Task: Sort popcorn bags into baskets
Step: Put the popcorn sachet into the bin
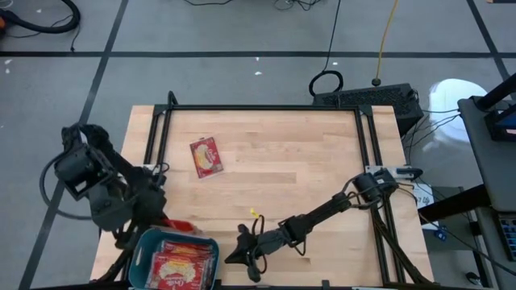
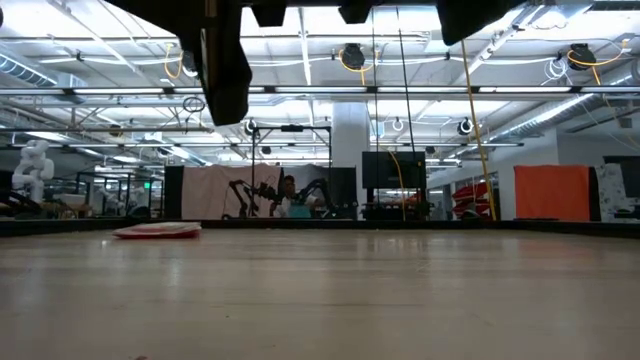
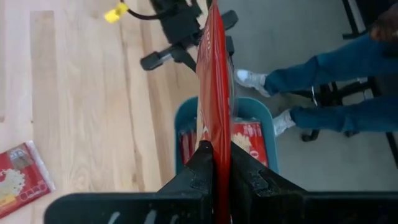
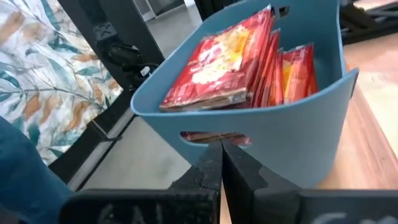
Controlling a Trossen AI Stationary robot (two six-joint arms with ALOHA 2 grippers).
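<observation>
In the teal basket [image 4: 292, 143], stacked popcorn bags [image 4: 217, 68]; left gripper [image 3: 214, 155] clamping 1 bag [image 3: 214, 81].

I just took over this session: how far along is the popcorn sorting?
Mostly done. Several popcorn bags already sit in the teal basket. In hand: the left gripper is shut on a red bag, held edge-on above the basket. Left: one bag lies flat on the table, apart from both arms. The right gripper sits shut just short of the basket's wall, holding nothing.
</observation>
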